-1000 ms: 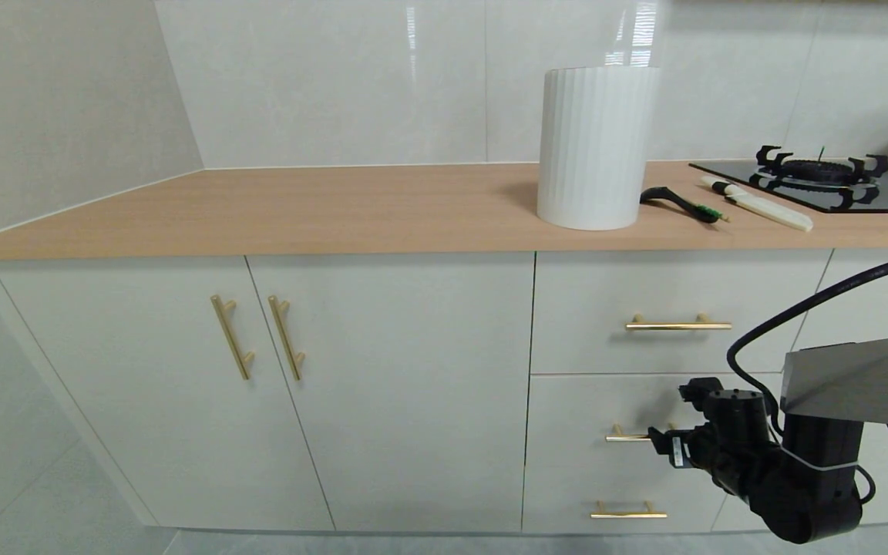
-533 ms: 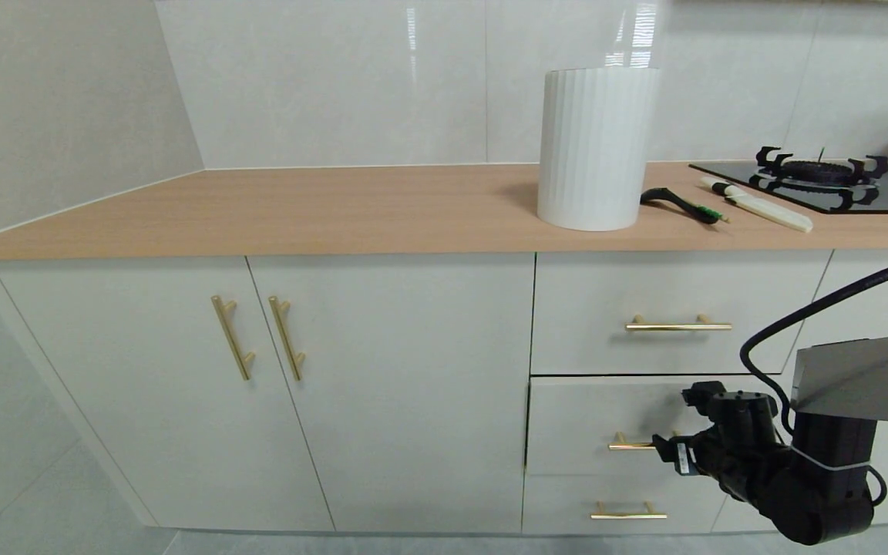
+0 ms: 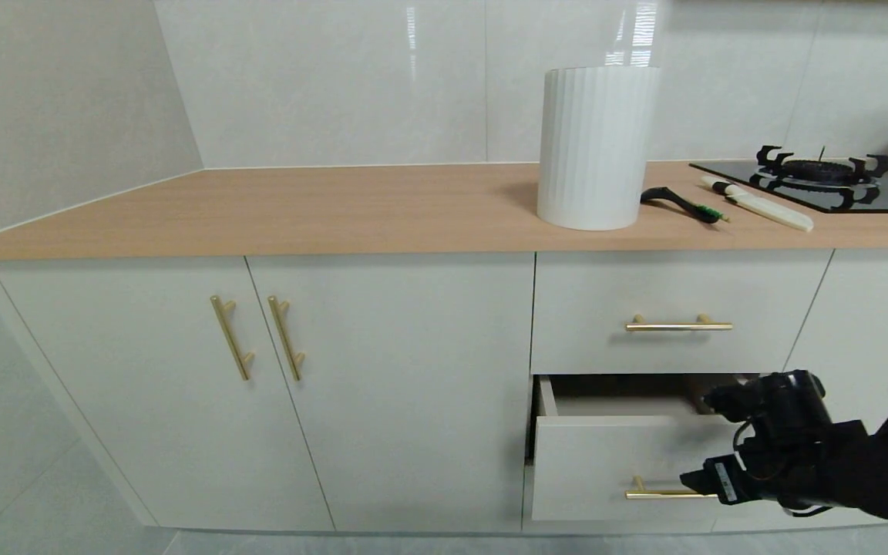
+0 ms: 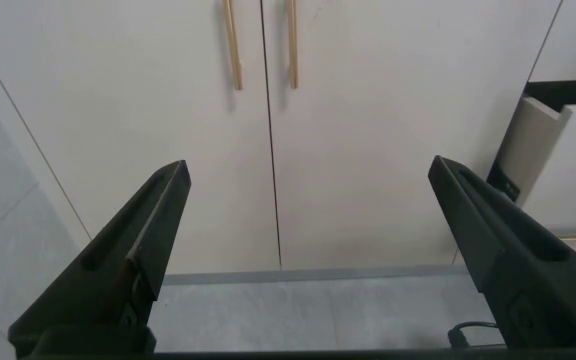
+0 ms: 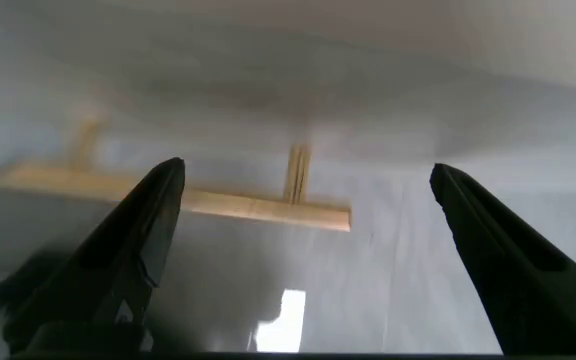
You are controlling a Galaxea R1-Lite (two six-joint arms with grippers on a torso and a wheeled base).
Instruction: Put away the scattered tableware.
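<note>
A drawer (image 3: 613, 462) is shown open; the right tool (image 5: 303, 175) is spread apart at its handle (image 3: 660, 492), the left tool (image 4: 308, 165) likewise apart.

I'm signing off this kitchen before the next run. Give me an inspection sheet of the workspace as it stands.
surface: wooden counter.
job's things: black utensil and white knife lie right of the white tub; middle drawer open.
clutter: nothing seen.
grippers: left gripper open, facing the cabinet doors; right gripper open at the drawer handle.
cables: black cable on the right arm, by its gripper.
surroundings: stove at right, tiled wall behind.
</note>
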